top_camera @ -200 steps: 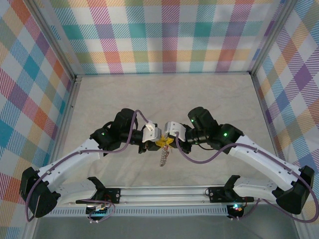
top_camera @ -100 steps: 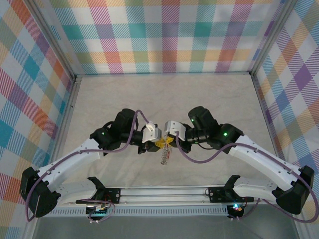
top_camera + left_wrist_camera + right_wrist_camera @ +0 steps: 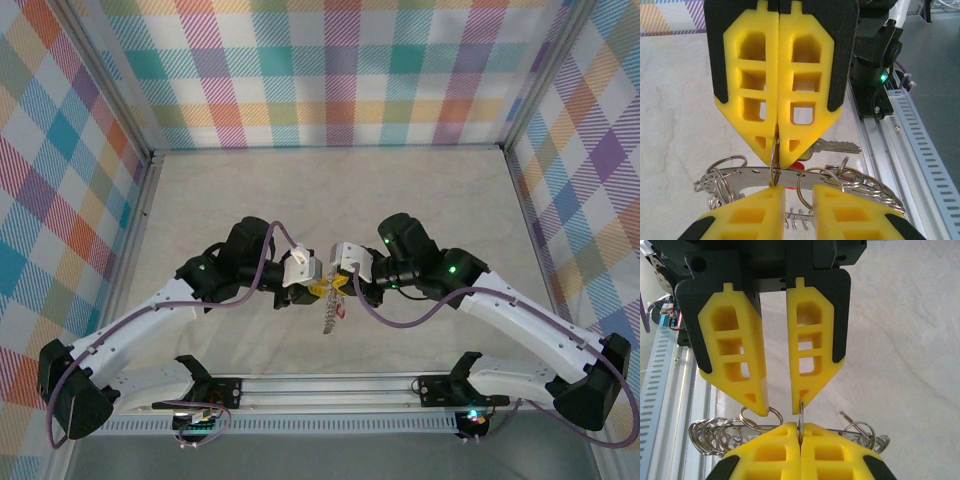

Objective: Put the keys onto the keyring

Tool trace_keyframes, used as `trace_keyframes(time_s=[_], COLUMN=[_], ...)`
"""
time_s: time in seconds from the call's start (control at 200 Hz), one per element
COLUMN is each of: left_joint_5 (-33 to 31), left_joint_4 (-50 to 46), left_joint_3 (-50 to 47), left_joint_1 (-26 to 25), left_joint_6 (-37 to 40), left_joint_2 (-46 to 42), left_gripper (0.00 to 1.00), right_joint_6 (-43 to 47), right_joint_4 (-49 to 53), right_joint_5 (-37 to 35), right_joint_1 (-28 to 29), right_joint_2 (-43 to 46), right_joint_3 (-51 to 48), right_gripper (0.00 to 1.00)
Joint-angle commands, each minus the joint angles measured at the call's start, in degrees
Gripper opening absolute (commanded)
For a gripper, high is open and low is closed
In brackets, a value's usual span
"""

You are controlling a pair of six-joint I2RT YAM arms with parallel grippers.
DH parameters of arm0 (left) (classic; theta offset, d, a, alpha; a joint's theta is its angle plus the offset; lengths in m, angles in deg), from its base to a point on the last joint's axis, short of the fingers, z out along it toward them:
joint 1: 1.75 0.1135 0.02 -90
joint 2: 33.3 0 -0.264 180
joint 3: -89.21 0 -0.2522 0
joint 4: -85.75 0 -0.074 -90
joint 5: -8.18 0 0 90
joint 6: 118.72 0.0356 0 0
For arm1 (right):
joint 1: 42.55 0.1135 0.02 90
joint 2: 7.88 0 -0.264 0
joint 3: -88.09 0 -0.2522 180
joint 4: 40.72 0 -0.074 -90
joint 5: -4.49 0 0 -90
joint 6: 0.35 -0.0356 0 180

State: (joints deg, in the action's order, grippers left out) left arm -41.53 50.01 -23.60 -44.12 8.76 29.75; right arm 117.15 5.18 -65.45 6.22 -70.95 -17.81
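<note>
Top external: left hand, right hand tip-to-tip | right pinches thin ring | left slightly spread

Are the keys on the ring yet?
Not quite, it seems. Done: the keyring is held up between both grippers. In hand: the right gripper pinches one thin loop; the left gripper, jaws slightly apart, sits at the loops beside it. Left: a key hangs close by, and whether it is threaded is unclear.
</note>
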Motion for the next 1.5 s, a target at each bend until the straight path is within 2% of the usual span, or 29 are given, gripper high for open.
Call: trace_keyframes(time_s=[0.0,0.165,0.375,0.69,0.885,1.2,1.495], left_joint_5=[-0.10,-0.16,-4.53,0.03,6.30,5.77,6.74], left_joint_4=[-0.44,1.12,-1.13,1.33,3.39,0.82,5.60], left_joint_3=[1.94,1.85,1.90,1.43,1.12,2.59,1.15], left_joint_1=[-0.26,-0.27,0.21,1.41,2.65,3.00,3.00], left_joint_6=[1.41,-0.37,0.71,-1.44,-2.08,-1.13,-4.86], left_joint_2=[-1.12,-0.60,-0.35,-1.35,-2.30,-0.91,-0.56], left_gripper=[0.21,0.21,0.22,0.22,0.22,0.22,0.20], right_joint_6=[0.27,0.18,0.22,0.05,-0.34,-1.82,-1.98], right_joint_4=[-2.76,-2.79,-2.55,-3.14,-3.21,-5.98,-7.66], right_joint_5=[2.86,3.49,3.09,3.02,3.45,4.92,6.65], right_joint_1=[-0.08,-0.04,-0.13,-0.11,-0.09,0.01,0.01], right_joint_2=[0.40,0.14,0.66,0.56,0.79,1.37,1.18], right_joint_3=[1.28,1.02,0.32,-0.56,-0.48,-1.10,-1.38], right_gripper=[0.00,0.00,0.00,0.00,0.00,0.00,0.00])
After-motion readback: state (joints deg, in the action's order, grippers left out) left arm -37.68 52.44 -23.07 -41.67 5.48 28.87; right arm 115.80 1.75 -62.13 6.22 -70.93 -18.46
